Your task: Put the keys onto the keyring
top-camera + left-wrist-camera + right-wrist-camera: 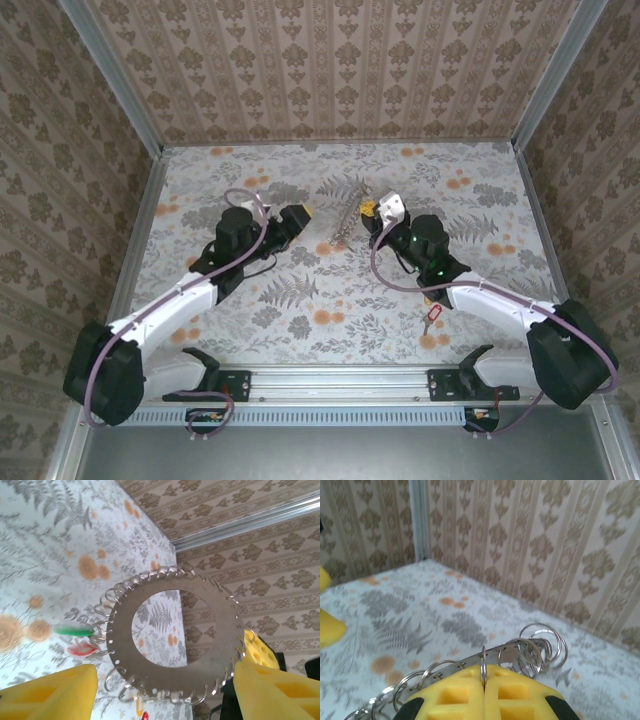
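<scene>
The keyring [220,630] is a flat metal disc with a wide hole and several wire split rings along its rim. It hangs above the table between both grippers [345,222]. My right gripper [483,680] is shut on one split ring at the disc's edge [465,663]. My left gripper [165,690] is open, with a yellow finger on either side of the disc's lower rim. A green tag [74,629] and a red tag [82,649] sit blurred beside the left rim; whether they hang from it is unclear. A red-tagged key [432,318] lies on the table by the right arm.
The floral tabletop [330,300] is walled in by patterned panels on the left, back and right. A metal rail [340,380] runs along the near edge between the arm bases. Another small yellow and red tag [140,707] shows under the disc.
</scene>
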